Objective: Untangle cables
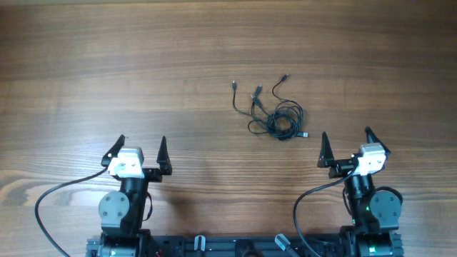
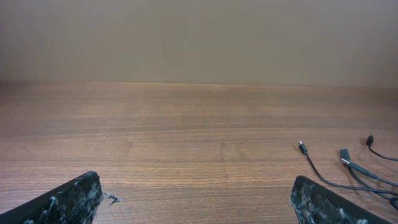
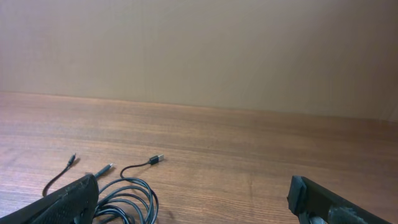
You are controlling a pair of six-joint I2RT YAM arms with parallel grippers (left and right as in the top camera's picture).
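Observation:
The cables (image 1: 275, 114) are thin black cords with small grey plug ends, bunched in a tangled coil right of the table's middle, with several loose ends fanning toward the far side. My left gripper (image 1: 140, 150) is open and empty, far to the left of the cables. My right gripper (image 1: 345, 143) is open and empty, just right of and nearer than the coil. The left wrist view shows cable ends (image 2: 348, 167) at its right edge. The right wrist view shows the coil (image 3: 127, 196) beside my left fingertip.
The wooden table (image 1: 107, 64) spreads wide around the cables. Thick black arm cables (image 1: 50, 196) loop beside both arm bases at the near edge. A plain beige wall (image 3: 199, 50) stands behind the table's far edge.

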